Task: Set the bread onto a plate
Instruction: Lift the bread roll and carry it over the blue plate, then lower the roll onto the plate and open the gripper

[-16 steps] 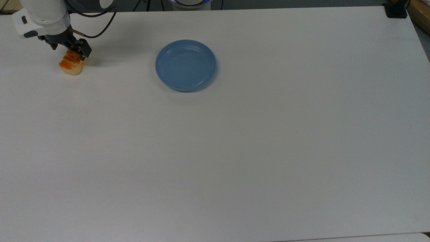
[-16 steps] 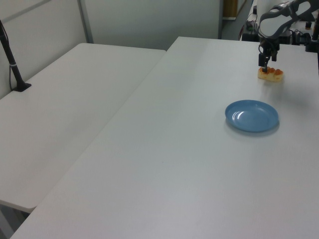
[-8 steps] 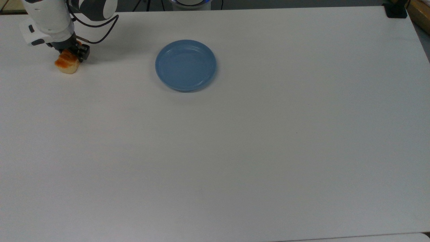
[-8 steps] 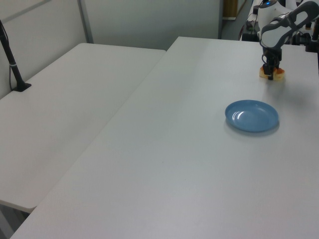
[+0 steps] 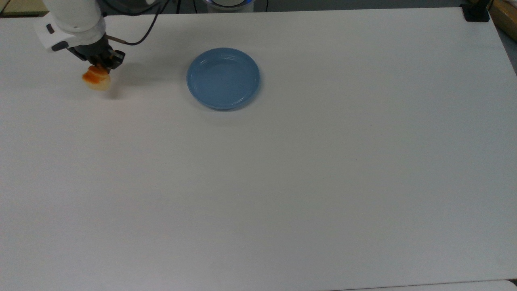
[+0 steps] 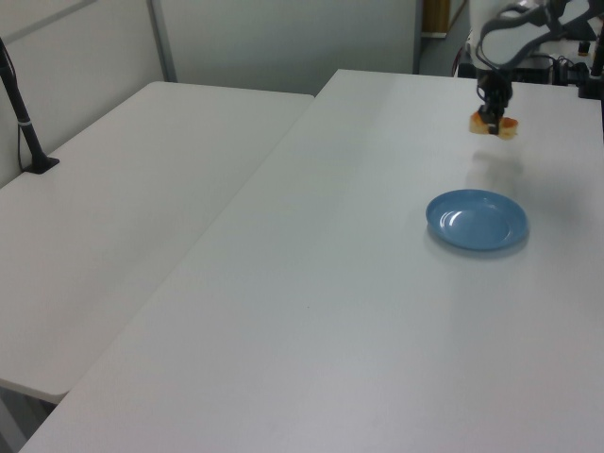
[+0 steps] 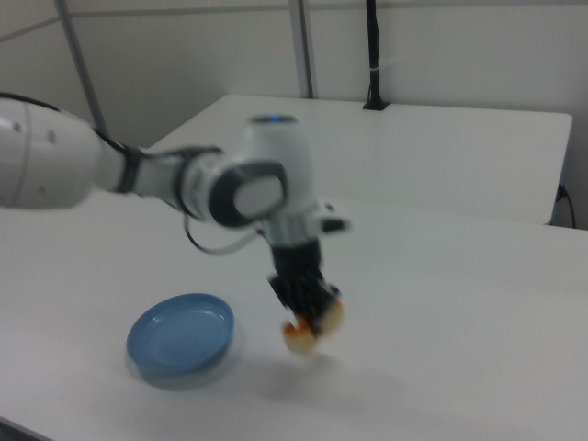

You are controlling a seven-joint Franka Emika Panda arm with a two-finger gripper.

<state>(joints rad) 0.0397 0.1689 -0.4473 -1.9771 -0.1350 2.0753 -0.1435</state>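
The bread [image 5: 96,79] [image 6: 494,125] [image 7: 311,329], a small loaf with an orange-brown top and cream sides, hangs above the white table [image 5: 282,182], casting a shadow below it. My gripper [image 5: 101,64] [image 6: 491,119] [image 7: 310,312] is shut on it from above. The round blue plate [image 5: 223,78] [image 6: 477,219] [image 7: 179,338] lies flat with nothing on it, to the right of the bread in the top view and to its left in the right view.
A second white table [image 6: 123,217] adjoins on the left view's left, with a black post [image 6: 24,123] on it. A black mount [image 5: 476,12] sits at the top view's far right corner. The arm's cable [image 5: 141,32] trails behind the gripper.
The gripper closed on the bread, lifted it off the table and carried it a little toward the plate, to the top view's right.
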